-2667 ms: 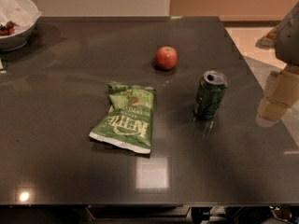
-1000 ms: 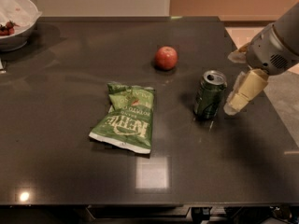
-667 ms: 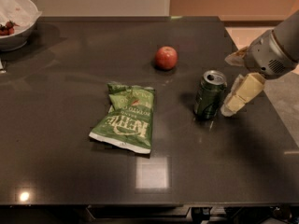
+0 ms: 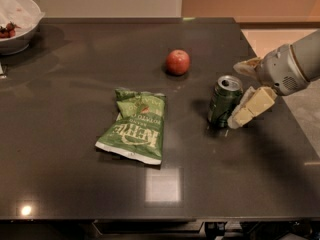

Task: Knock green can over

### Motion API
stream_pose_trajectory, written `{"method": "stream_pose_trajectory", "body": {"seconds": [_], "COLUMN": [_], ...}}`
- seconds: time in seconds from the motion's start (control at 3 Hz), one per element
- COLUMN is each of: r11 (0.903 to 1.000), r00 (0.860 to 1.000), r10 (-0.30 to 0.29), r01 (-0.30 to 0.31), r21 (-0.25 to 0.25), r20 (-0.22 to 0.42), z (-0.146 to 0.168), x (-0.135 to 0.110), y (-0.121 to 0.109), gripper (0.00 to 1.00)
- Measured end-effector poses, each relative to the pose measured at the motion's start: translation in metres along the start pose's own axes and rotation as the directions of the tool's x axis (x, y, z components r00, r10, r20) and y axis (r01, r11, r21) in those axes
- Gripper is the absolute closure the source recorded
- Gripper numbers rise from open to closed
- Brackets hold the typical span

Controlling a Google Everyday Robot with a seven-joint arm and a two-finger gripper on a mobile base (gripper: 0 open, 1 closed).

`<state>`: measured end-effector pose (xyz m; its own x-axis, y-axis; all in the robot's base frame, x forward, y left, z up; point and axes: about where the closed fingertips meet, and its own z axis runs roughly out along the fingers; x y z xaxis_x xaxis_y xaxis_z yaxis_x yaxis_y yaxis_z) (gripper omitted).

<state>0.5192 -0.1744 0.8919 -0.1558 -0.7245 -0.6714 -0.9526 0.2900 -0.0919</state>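
The green can (image 4: 223, 101) stands upright on the dark table (image 4: 75, 174), right of centre, with its silver top and pull-tab showing. My gripper (image 4: 242, 95) comes in from the right edge and sits right beside the can's right side. Its lower cream finger (image 4: 252, 106) reaches down-left to the can's lower right side and looks to be touching it. The upper finger (image 4: 246, 65) sits just behind and right of the can's top. The fingers stand apart and hold nothing.
A crinkled green chip bag (image 4: 134, 125) lies flat left of the can. A red apple (image 4: 177, 62) sits behind and left of the can. A white bowl (image 4: 16, 21) stands at the far left corner. The table's right edge is close behind the gripper.
My gripper has moved left from the table's right edge up to the can's right side. The can, the bag and the apple have stayed in place.
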Motion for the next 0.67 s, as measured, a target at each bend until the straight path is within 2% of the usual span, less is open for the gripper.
{"method": "stream_pose_trajectory", "body": {"seconds": [0.67], "r11": [0.9999], "r00": [0.996], "r10": [0.015], "r01": [-0.015], "r21": [0.004], "r20": [0.084], "z": [0.0063], "x": [-0.0039], "y": [0.0020], "gripper": [0.41]}}
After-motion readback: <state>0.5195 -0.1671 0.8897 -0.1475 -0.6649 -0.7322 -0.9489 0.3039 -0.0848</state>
